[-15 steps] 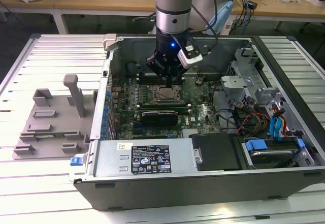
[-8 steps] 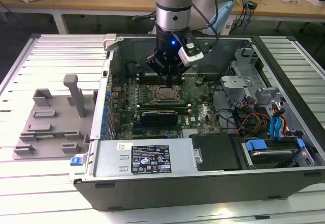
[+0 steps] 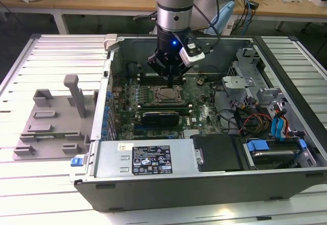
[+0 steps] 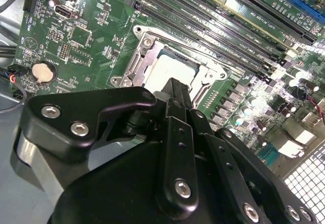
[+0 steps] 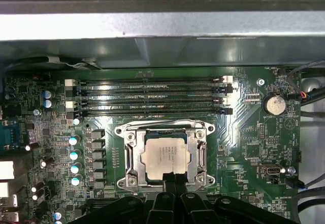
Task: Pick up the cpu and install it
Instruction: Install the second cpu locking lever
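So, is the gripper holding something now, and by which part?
No, it holds nothing: the gripper is just over the cpu, which lies in its socket.

silver-grey cpu [image 5: 166, 155], green motherboard [image 5: 244, 148], black fingers [image 5: 172, 181]
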Robot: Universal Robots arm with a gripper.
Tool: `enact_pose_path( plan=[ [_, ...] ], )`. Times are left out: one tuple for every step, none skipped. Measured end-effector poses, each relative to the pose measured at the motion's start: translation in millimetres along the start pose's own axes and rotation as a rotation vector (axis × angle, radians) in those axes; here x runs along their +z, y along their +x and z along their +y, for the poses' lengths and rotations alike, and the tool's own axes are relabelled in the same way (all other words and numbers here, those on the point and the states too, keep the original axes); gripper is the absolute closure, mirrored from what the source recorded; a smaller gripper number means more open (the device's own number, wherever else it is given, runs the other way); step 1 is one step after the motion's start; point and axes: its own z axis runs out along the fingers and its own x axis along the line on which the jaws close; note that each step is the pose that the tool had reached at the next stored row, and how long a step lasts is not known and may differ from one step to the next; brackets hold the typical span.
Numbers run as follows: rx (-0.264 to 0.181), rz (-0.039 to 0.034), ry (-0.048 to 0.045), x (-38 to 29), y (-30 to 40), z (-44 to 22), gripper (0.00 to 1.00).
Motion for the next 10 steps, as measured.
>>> enact_pose_path(
  plan=[
    [0.0,0.0,0.0,0.0,0.0,0.0,0.89],
    [0.0,0.0,0.0001,0.0,0.0,0.0,0.89],
    [0.0,0.0,0.0001,-0.8,0.0,0.0,0.89],
    [0.0,0.0,0.0001,-2.0,0.0,-0.1,0.89],
    [0.0,0.0,0.0001,-2.9,-0.1,-0.2,0.89],
    [0.0,0.0001,0.0001,-3.6,-0.1,-0.2,0.89],
    [0.0,-0.0001,0.0,-3.8,-0.1,-0.2,0.89],
    [0.0,-0.0002,-0.0002,-3.7,-0.1,-0.2,0.89],
    [0.0,0.0,0.0005,-3.9,-0.1,-0.5,0.89],
    [0.0,0.0,0.0009,-3.8,-0.2,-2.0,0.89]
  ],
)
